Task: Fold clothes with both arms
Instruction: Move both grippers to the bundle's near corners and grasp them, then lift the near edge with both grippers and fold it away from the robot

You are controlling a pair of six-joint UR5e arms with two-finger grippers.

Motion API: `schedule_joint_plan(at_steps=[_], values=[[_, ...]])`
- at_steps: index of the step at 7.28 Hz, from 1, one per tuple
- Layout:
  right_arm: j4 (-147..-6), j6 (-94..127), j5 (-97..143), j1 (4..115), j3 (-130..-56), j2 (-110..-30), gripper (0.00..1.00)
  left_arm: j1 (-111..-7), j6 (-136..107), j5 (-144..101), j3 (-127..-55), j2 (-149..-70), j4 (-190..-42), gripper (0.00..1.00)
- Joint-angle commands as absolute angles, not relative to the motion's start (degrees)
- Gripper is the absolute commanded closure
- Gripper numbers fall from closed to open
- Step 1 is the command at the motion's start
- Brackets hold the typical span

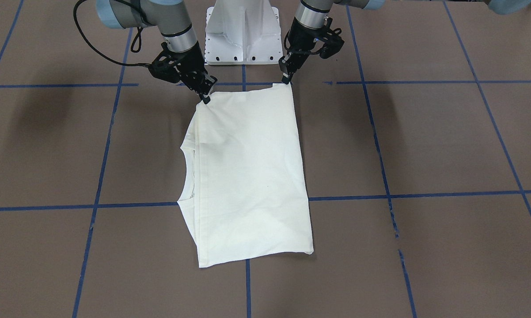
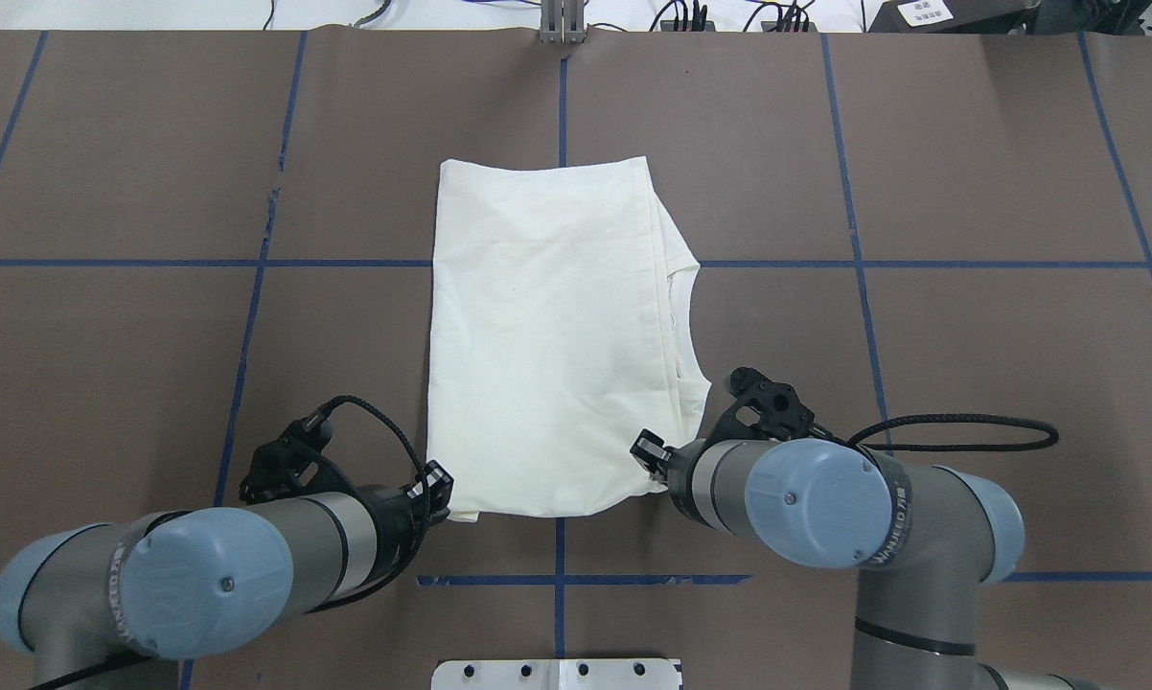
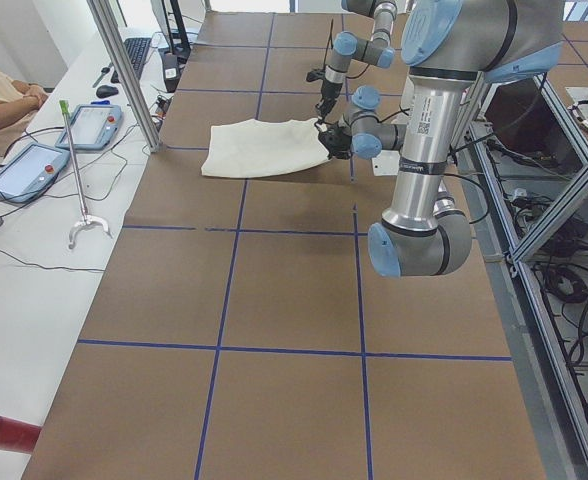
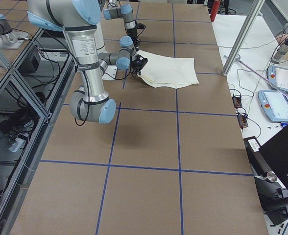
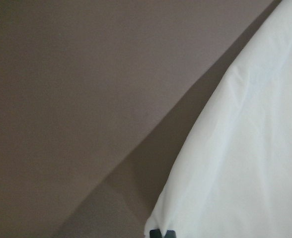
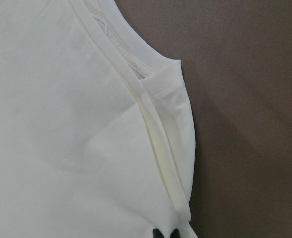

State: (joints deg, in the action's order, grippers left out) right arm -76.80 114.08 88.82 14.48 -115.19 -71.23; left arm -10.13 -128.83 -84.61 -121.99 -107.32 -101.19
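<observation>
Pinching T-shirt (image 1: pixel 248 176) corners nearest robot: left fingers (image 1: pixel 286 76), right fingers (image 1: pixel 203 94) each clamped on cloth.

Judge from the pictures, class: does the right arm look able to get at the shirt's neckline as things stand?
Probably yes: the right gripper is at the T-shirt's near corner, on the neckline side, nothing between. It seems shut on that corner, so must release first.
</observation>
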Motion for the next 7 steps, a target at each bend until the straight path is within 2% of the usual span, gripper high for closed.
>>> schedule_joint_plan(at_steps=[1,3,4,6,7], values=[[-76.73,114.26,88.77,11.26,-122.84,-75.48,1.00,-6.34,-131.55,-84.73,-128.12,-107.40,-94.15,1.00],[-76.82,114.17,88.51,13.16,-124.37,-74.45,1.00,-8.33,-130.97,-84.73,-128.41,-109.15,-93.95,1.00],[-77.25,114.00,89.64,18.23,-123.32,-71.14,1.00,-14.88,-124.52,-84.90,-128.06,-112.38,-93.87,1.00],[-77.17,111.30,100.41,31.75,-112.91,-62.71,1.00,-22.82,-116.32,-85.25,-122.64,-114.68,-94.39,1.00],[-76.99,109.53,101.24,33.73,-107.72,-59.62,1.00,-25.81,-113.58,-85.17,-120.08,-116.18,-94.57,1.00]])
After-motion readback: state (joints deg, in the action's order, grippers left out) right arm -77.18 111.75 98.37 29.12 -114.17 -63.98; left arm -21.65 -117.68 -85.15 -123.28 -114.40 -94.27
